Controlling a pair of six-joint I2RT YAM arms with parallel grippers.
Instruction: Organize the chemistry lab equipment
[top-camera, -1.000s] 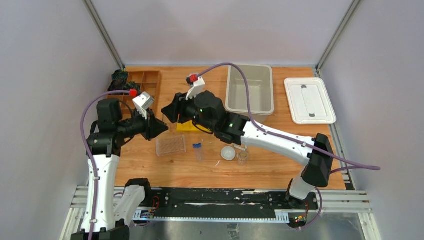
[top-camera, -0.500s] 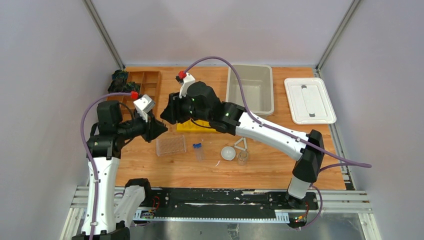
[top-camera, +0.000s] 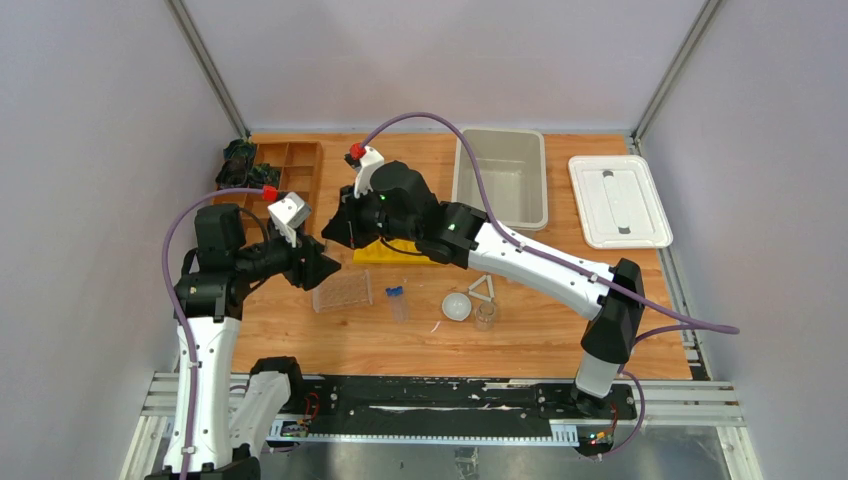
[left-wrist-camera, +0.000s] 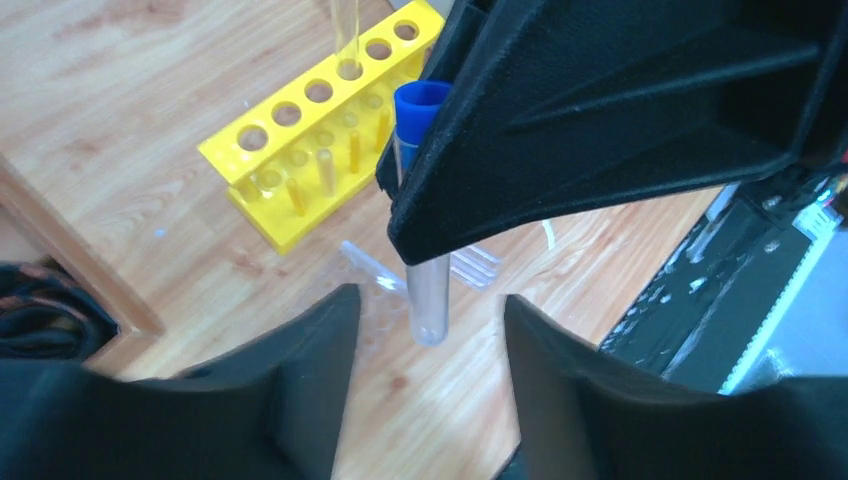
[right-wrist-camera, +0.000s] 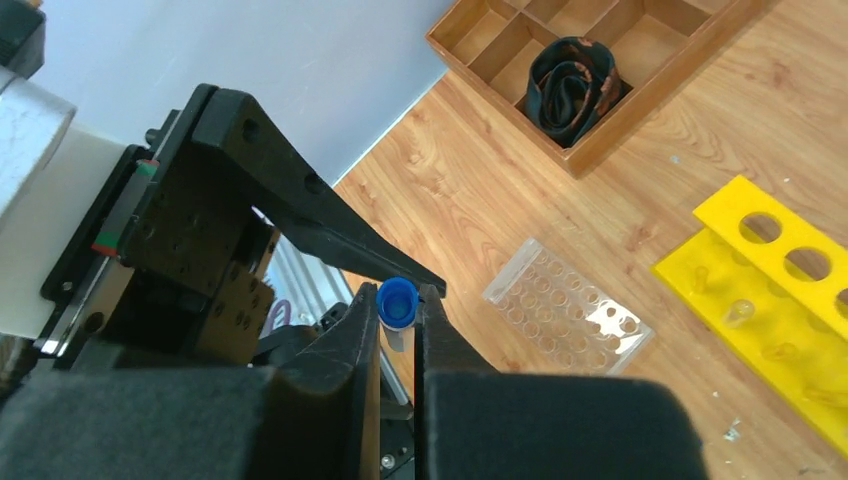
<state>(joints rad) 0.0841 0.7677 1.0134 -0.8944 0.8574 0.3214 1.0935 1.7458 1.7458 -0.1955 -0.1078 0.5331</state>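
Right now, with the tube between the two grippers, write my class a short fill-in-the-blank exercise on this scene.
1. The right gripper is shut on a clear tube with a ___ cap.
2. The left gripper has its jaws ___, either side of the tube, not touching it.
3. The rack with round holes behind the tube is ___.
Missing words: blue; open; yellow.

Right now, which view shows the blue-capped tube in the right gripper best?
Left wrist. It shows the blue-capped tube almost full length, from blue cap to rounded bottom, with the right gripper covering only part of it. Right wrist shows just the cap, end-on, pinched by that gripper. In top external the tube cannot be made out.
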